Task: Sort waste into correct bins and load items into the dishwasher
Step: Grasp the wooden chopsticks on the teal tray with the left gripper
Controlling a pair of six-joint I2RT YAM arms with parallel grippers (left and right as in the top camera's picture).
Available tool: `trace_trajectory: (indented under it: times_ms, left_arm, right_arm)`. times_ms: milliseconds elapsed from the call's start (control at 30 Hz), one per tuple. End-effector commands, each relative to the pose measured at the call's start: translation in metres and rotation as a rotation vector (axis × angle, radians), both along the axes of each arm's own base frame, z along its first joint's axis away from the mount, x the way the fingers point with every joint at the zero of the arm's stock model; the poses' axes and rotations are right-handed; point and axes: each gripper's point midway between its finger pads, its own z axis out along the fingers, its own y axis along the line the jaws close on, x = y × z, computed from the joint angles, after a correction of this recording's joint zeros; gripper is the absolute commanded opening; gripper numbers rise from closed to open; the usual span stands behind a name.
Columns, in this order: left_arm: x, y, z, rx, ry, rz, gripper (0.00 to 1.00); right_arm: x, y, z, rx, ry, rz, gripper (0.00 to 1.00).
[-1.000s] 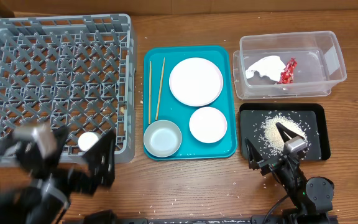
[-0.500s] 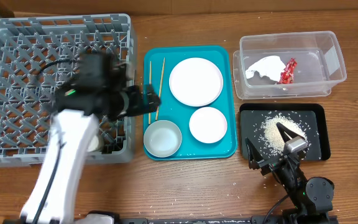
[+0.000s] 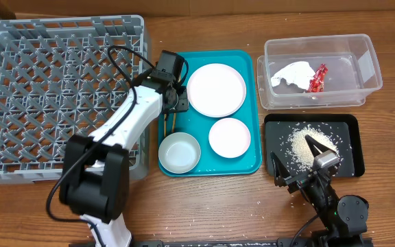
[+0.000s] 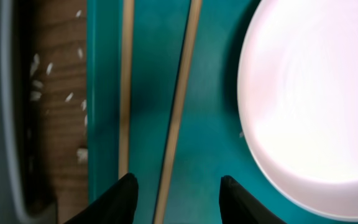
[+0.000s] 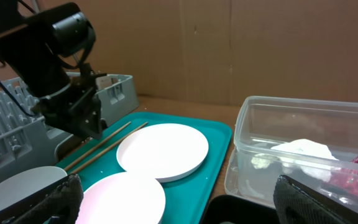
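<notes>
Two wooden chopsticks (image 4: 180,106) lie side by side along the left edge of the teal tray (image 3: 249,62). My left gripper (image 4: 178,194) hangs just above them, open, its fingertips either side of the right-hand chopstick without touching it. The white plate (image 3: 216,90), small white bowl (image 3: 230,137) and off-white bowl (image 3: 179,152) sit on the same tray. The grey dish rack (image 3: 19,41) stands to the left. My right gripper (image 3: 297,159) is open over the rice (image 3: 307,145) in the black tray (image 3: 348,161). The clear tub (image 3: 362,62) holds the napkin (image 3: 290,74) and red wrapper (image 3: 317,78).
Loose rice grains are scattered on the wooden table between the rack and the teal tray (image 4: 39,93) and in front of the black tray (image 3: 280,199). A cardboard wall stands behind the table (image 5: 260,43).
My left arm has swung from the table's front left, across the rack, to the chopsticks on the teal tray. Its jaws have narrowed around one chopstick. The right arm has not moved.
</notes>
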Motion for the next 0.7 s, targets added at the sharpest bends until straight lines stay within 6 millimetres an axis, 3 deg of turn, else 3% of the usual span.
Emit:
trace_trajectory:
  times_ms: [0,67,133,300,333,400,467,567,600,667]
  left_arm:
    - [0.014,0.001,-0.016,0.048,-0.014,-0.034,0.53]
    - [0.015,0.003,-0.028,0.069,-0.001,-0.034,0.56]
    - [0.016,0.004,-0.040,0.082,0.015,-0.037,0.51]
    - [0.014,0.004,-0.049,0.087,0.033,-0.049,0.20]
    - [0.014,0.004,-0.048,0.088,0.036,-0.050,0.09]
    - [0.013,0.005,-0.043,0.095,0.047,-0.060,0.04]
    - [0.013,0.005,-0.035,0.105,0.059,-0.079,0.04]
    - [0.016,0.008,-0.006,0.112,0.073,-0.069,0.04]
    - [0.021,0.010,0.022,0.111,0.066,-0.061,0.04]
    - [0.025,0.018,0.053,0.123,0.045,-0.042,0.04]
  right_arm:
    - [0.001,-0.001,-0.001,0.005,-0.003,-0.008,1.00]
    - [0.001,-0.001,-0.001,0.005,-0.003,-0.008,1.00]
    - [0.001,-0.001,-0.001,0.005,-0.003,-0.008,1.00]
    - [0.001,-0.001,-0.001,0.005,-0.003,-0.008,1.00]
    - [0.001,-0.001,-0.001,0.005,-0.003,-0.008,1.00]
    - [0.001,-0.001,-0.001,0.005,-0.003,-0.008,1.00]
    - [0.001,-0.001,-0.001,0.005,-0.003,-0.008,1.00]
    - [0.001,-0.001,-0.001,0.005,-0.003,-0.008,1.00]
    - [0.001,-0.001,-0.001,0.005,-0.003,-0.008,1.00]
    - [0.001,-0.001,-0.001,0.005,-0.003,-0.008,1.00]
